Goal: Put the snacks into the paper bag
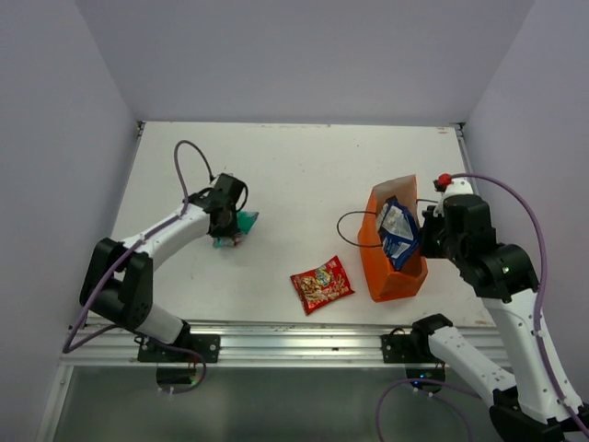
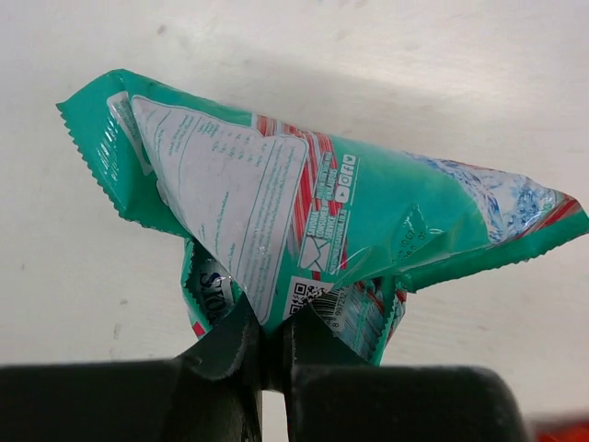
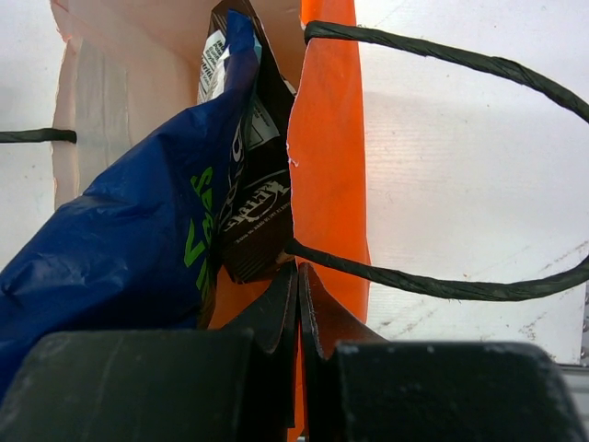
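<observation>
Left gripper (image 2: 267, 343) is closed tight on the lower fold of the small teal foil snack packet (image 2: 322, 216), which bunches up over the white table (image 1: 304, 166) at the left. Whether it is clear of the surface I cannot tell, but I judge it ready to carry across. Right gripper (image 3: 296, 293) is pinched shut on the right wall of the upright orange paper bag (image 1: 398, 281), I think to steady it and keep its mouth open. Inside stand the blue-white foil packet (image 1: 398, 232) and the long dark brown foil packet (image 3: 259, 216). Small red foil packet (image 1: 322, 284) lies flat just left of the bag, not yet bagged
</observation>
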You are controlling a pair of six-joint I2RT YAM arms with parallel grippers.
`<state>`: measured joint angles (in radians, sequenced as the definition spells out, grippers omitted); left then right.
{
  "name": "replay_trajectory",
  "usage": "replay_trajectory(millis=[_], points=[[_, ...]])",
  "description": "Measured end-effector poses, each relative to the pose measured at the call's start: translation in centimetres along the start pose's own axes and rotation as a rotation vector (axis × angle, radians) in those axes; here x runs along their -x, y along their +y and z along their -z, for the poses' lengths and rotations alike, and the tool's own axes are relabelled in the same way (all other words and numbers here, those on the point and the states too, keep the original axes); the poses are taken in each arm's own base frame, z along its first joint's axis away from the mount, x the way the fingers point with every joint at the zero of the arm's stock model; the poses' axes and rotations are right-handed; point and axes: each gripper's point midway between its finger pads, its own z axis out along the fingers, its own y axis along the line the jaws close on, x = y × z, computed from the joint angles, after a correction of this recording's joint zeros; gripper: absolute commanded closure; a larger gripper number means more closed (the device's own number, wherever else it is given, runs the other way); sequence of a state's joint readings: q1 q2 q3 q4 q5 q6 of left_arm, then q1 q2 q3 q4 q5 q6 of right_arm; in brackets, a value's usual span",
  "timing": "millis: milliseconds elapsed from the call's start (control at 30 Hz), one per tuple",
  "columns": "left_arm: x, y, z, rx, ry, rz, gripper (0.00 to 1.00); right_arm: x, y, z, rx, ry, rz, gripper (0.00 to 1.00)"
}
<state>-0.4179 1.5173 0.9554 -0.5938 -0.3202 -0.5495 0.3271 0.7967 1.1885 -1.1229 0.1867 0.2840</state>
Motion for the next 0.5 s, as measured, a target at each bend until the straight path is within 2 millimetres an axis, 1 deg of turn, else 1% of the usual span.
replay_trajectory(millis=[67, 133, 200, 267, 300, 333, 367, 400, 433, 467, 500], points=[[2.3, -2.2, 2.3, -0.1, -0.039, 0.0, 1.0, 0.0, 0.0, -0.1, 0.0, 0.001, -0.001, 1.0], [6.0, -5.6, 6.1, -0.247, -0.13, 0.001, 1.0, 0.0, 0.1, -0.1, -0.001, 0.003, -0.003, 1.0], [9.7, -10.2, 11.5, -0.463, -0.239, -0.003, 1.0, 0.0, 0.1, -0.2, -0.001, 0.004, -0.004, 1.0], [12.2, -15.2, 17.9, -0.724, -0.346, -0.025, 1.0, 0.0, 0.1, -0.2, -0.001, 0.004, -0.005, 1.0], [12.9, -17.1, 20.5, -0.836, -0.38, -0.03, 1.0, 0.0, 0.1, -0.2, -0.001, 0.004, -0.006, 1.0], [13.2, -19.8, 24.4, -1.009, -0.416, -0.043, 1.0, 0.0, 0.1, -0.2, -0.001, 0.004, -0.007, 1.0], [13.2, -21.7, 27.3, -1.136, -0.435, -0.054, 1.0, 0.0, 0.1, -0.2, -0.001, 0.004, -0.008, 1.0], [12.8, -23.3, 29.7, -1.253, -0.436, -0.068, 1.0, 0.0, 0.1, -0.2, -0.001, 0.004, -0.009, 1.0], [12.3, -24.9, 31.9, -1.363, -0.431, -0.086, 1.0, 0.0, 0.1, -0.2, -0.001, 0.004, -0.009, 1.0], [11.5, -26.5, 33.5, -1.45, -0.412, -0.106, 1.0, 0.1, 0.1, -0.2, -0.001, 0.004, -0.01, 1.0], [11.1, -27.8, 34.6, -1.513, -0.397, -0.121, 1.0, 0.1, 0.1, -0.2, -0.001, 0.003, -0.01, 1.0]])
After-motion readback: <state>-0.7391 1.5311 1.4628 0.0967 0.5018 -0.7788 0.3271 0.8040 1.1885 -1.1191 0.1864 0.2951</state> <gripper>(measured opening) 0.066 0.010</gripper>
